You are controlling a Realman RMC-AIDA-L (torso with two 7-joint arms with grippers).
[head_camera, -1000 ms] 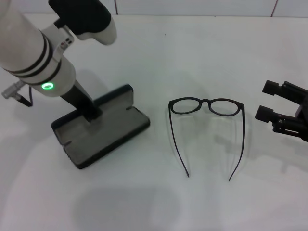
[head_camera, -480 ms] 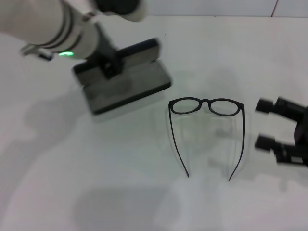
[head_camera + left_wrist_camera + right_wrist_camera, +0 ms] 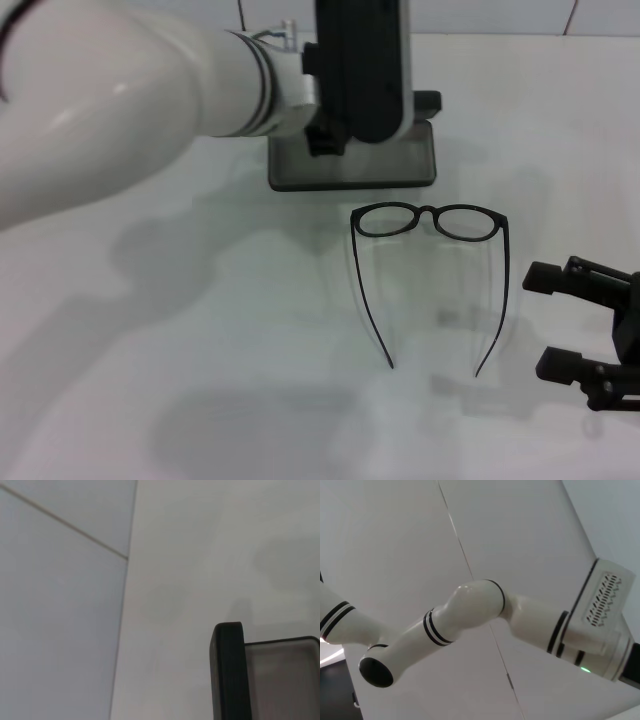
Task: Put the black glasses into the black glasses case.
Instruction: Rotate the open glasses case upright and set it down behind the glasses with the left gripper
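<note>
Case (image 3: 352,165) shifted from table's left side to far centre, carried by left arm; right claw dropped nearer, beside right temple arm.

Glasses (image 3: 430,222) unmoved on table (image 3: 200,380), temples unfolded toward robot, just in front of case.

Case open, grey lining bare, nothing inside; lid upright. Likely staged close for short transfer.

Left claw (image 3: 325,135) appears clamped on case, fingers hidden: cannot tell.

Right claw (image 3: 560,320) spread wide, empty, apart from glasses.
</note>
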